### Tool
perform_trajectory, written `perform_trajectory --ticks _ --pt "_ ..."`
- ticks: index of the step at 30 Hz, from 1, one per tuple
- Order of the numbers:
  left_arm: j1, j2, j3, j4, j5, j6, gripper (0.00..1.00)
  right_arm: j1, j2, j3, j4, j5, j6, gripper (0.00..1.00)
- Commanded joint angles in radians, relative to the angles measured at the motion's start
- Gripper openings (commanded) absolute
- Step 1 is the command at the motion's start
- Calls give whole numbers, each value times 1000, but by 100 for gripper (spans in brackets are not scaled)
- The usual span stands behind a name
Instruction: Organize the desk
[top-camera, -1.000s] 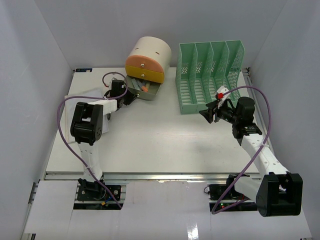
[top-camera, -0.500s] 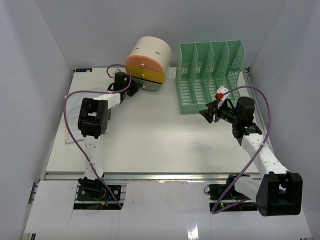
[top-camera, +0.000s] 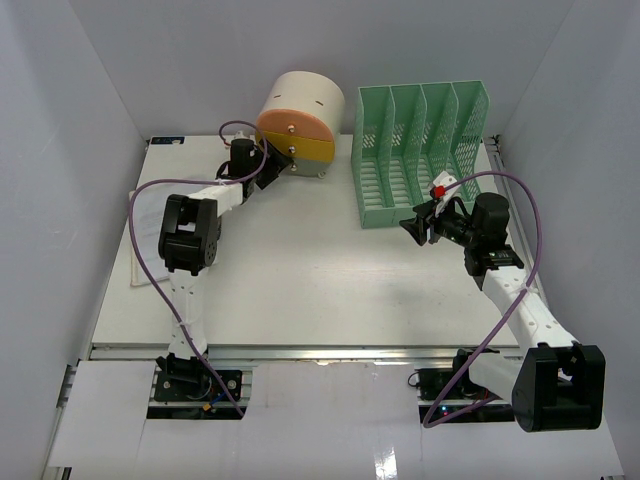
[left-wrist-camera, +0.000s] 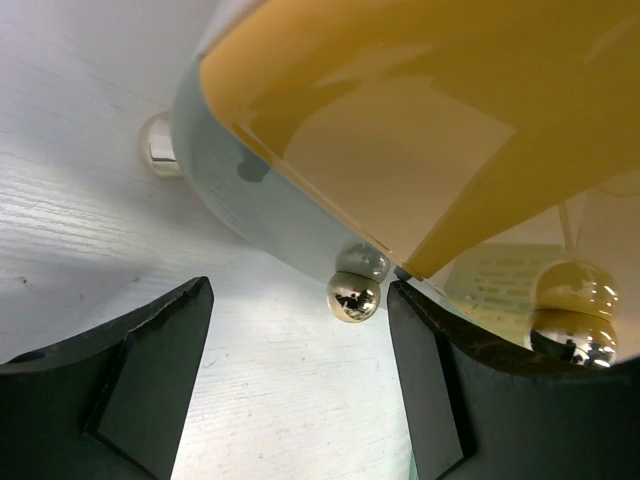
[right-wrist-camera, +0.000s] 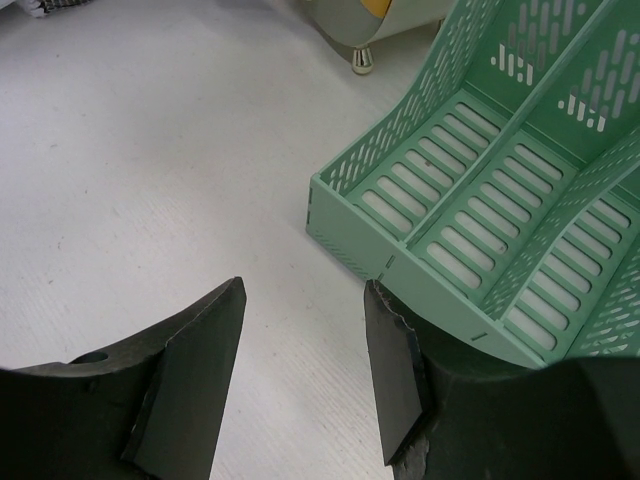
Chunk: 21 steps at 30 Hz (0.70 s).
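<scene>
On the white desk (top-camera: 300, 270) a cream, round-topped drawer box (top-camera: 298, 118) stands at the back, its orange, yellow and grey drawers all pushed in. My left gripper (top-camera: 266, 168) is at the box's lower left and stands open. In the left wrist view its fingers (left-wrist-camera: 150, 370) flank the small metal knob (left-wrist-camera: 352, 296) of the grey drawer (left-wrist-camera: 230, 190) without touching it; the yellow drawer (left-wrist-camera: 420, 130) sits above. My right gripper (top-camera: 418, 225) hangs open and empty over the desk, just in front of the green file rack (top-camera: 420, 150), whose corner (right-wrist-camera: 480, 230) shows by its right finger.
A thin white sheet (top-camera: 138, 255) lies at the desk's left edge under the left arm's purple cable. The box rests on small metal feet (left-wrist-camera: 160, 150). White walls close in on the left, back and right, and a metal rail (top-camera: 320, 352) runs along the front.
The grey bottom drawer, open with orange items inside a second ago, has been pushed shut by my left gripper, whose jaws then opened off the knob. The right arm has not moved.
</scene>
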<state>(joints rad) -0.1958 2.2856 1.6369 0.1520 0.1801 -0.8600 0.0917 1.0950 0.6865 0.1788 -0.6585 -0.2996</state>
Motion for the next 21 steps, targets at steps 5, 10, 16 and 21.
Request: perform_trajectory --ticks 5,10,16,21 --pt "9 -35 25 44 9 26 82 0 6 42 3 13 -24 57" --pt "10 -155 -103 141 41 126 82 -3 5 45 -10 7 -38 58" --pt "12 -389 -214 49 65 395 86 -5 13 73 -86 -68 -132 84" --pt "12 -579 -331 -163 -154 560 93 -5 6 67 -113 -111 -182 90"
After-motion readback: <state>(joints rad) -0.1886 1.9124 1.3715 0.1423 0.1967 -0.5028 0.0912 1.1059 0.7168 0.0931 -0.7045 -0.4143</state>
